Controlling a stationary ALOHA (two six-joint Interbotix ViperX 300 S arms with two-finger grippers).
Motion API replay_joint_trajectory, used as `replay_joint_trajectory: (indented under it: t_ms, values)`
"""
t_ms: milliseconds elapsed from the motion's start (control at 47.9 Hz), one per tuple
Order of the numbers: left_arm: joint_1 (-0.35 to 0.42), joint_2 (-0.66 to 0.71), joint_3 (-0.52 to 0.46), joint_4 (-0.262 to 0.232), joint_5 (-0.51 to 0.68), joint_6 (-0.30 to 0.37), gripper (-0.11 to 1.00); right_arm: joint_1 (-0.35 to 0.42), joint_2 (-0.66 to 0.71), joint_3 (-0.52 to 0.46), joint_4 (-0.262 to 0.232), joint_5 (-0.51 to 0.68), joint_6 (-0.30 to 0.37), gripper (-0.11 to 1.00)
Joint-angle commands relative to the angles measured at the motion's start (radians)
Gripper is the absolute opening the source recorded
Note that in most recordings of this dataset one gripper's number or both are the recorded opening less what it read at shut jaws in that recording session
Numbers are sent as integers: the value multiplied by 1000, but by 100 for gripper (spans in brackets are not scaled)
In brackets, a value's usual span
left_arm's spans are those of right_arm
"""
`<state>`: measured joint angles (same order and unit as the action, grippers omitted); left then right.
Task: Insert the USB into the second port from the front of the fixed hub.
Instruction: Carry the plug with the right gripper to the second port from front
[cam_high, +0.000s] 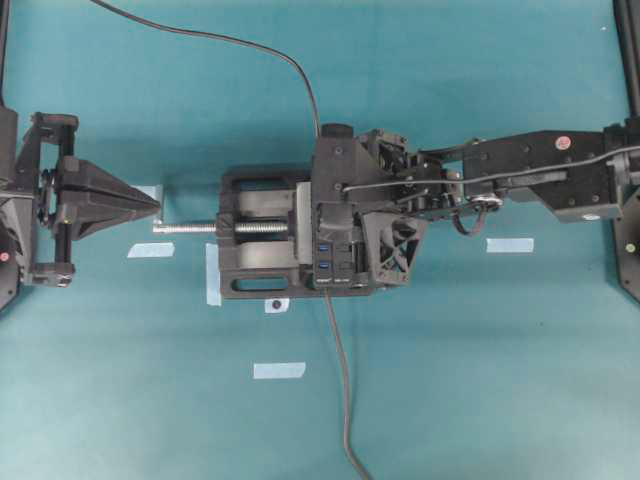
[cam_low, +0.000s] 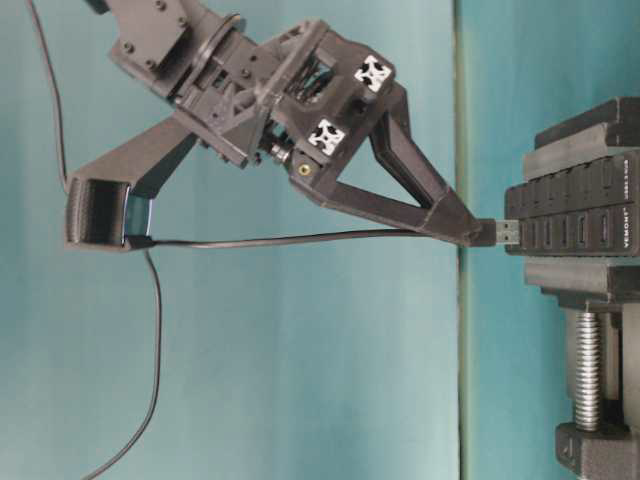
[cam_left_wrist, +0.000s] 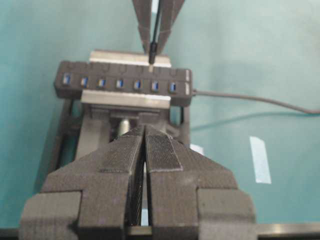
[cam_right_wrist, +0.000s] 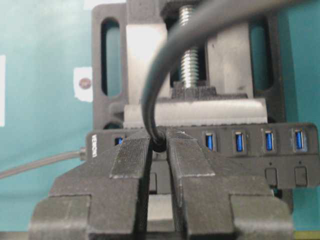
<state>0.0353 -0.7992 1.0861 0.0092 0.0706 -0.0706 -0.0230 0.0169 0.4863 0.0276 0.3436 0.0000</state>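
Holding the USB (cam_low: 497, 232) pinched in your right fingers (cam_right_wrist: 132, 160), you have its metal tip just above the hub (cam_low: 575, 212) face, long axis pointing straight into the port row. Your left fingers (cam_left_wrist: 122, 165) are pressed together, empty, well apart.

USB (cam_low: 508, 232) silver tip above fixed hub (cam_low: 572, 215) face; hub black, blue-tongued slots, vise-clamped.

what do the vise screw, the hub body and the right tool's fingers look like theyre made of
The silver threaded vise screw looks like bare metal: bright and shiny. The long black hub strip seems to be moulded plastic with a smooth matte finish. The right tool's black ribbed fingers look like 3D-printed plastic, given the fine layer lines.
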Motion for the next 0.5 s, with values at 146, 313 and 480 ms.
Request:
replay_joint_trajectory:
  t_ms: [146,313,480]
  values:
    - [2,0,-15,2,-9,-2,0,11,5,-6,-2,-25,3,10]
    - [2,0,-17,2,-9,-2,0,18,20,-8,0,-25,5,10]
    - [2,0,-15,0,-9,-2,0,20,29,-3,-2,-25,3,10]
